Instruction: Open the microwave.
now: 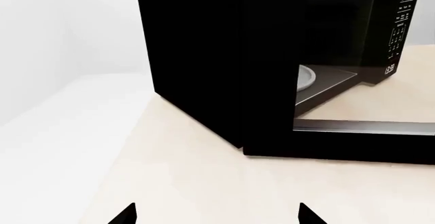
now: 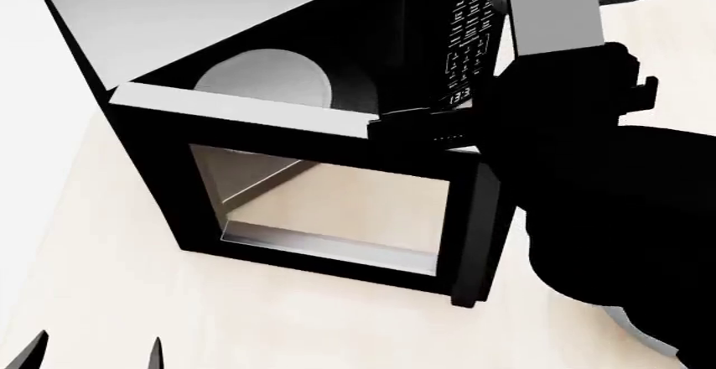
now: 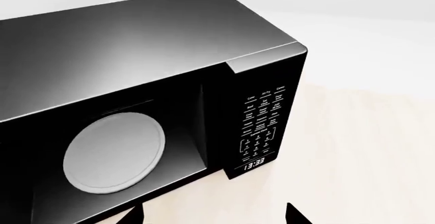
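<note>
The microwave (image 2: 302, 134) is seen from above and in front in the head view. Its dark side is faced closely by the left wrist view. Its cavity is overlooked from the right wrist view, apparently nearby; the turntable (image 3: 114, 152) is shared by all three.

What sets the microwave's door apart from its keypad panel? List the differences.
1. The door is swung open, standing out from the microwave body; the keypad panel sits fixed on the front face.
2. The door has a see-through window; the keypad panel is solid, with white lettering.
3. The door is wide; the keypad panel is a narrow upright strip.
Both are black.
</note>
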